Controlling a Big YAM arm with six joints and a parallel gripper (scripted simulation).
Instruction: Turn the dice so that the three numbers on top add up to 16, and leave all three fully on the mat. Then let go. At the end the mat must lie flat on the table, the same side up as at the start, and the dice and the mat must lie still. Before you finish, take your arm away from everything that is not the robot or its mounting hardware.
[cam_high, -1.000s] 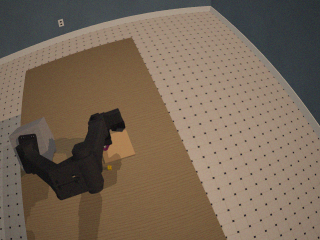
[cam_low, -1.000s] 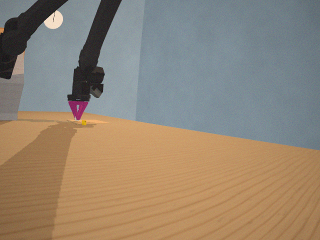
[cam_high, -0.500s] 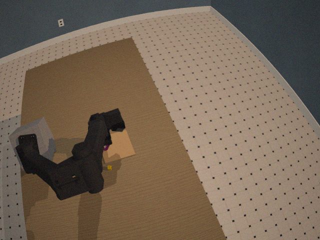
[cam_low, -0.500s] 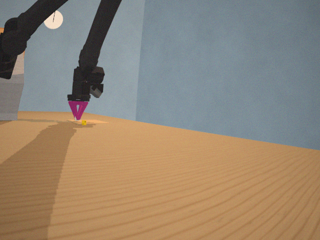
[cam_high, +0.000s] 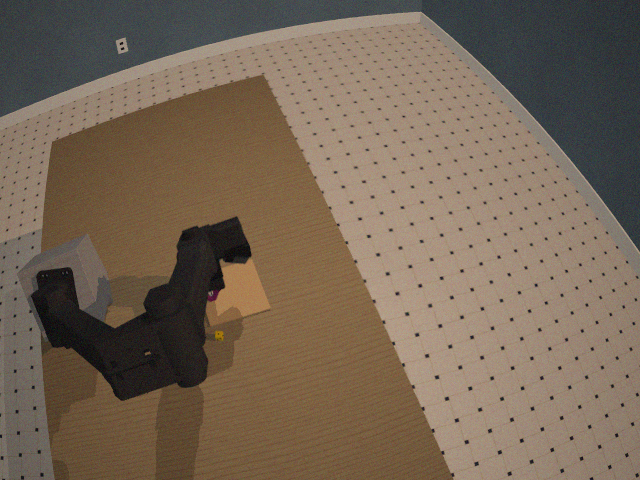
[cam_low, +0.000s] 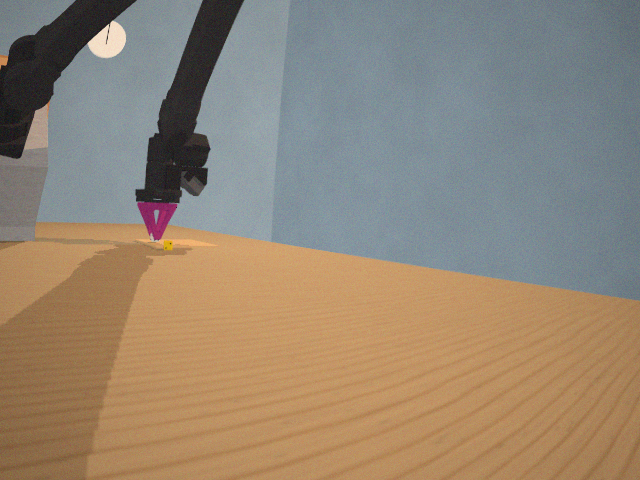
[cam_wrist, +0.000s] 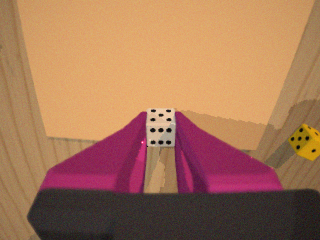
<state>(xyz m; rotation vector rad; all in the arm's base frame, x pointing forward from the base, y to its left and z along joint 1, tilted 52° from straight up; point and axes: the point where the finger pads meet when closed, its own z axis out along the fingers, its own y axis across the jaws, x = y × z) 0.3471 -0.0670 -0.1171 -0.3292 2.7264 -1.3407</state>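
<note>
My gripper (cam_wrist: 160, 121) has magenta fingers and is shut on a white die (cam_wrist: 160, 127) with black pips. It holds the die at the near edge of the light tan mat (cam_wrist: 165, 60). The face toward the wrist camera shows six pips. A yellow die (cam_wrist: 304, 141) lies on the wooden table off the mat, to the right in the wrist view. It also shows in the top view (cam_high: 219, 335) and in the exterior view (cam_low: 168, 245), beside the gripper (cam_low: 154, 236). I see no third die; the arm hides part of the mat (cam_high: 241, 291).
A grey box (cam_high: 69, 273) holds the arm's base at the table's left edge. The brown table (cam_high: 217, 361) stands on a tiled floor.
</note>
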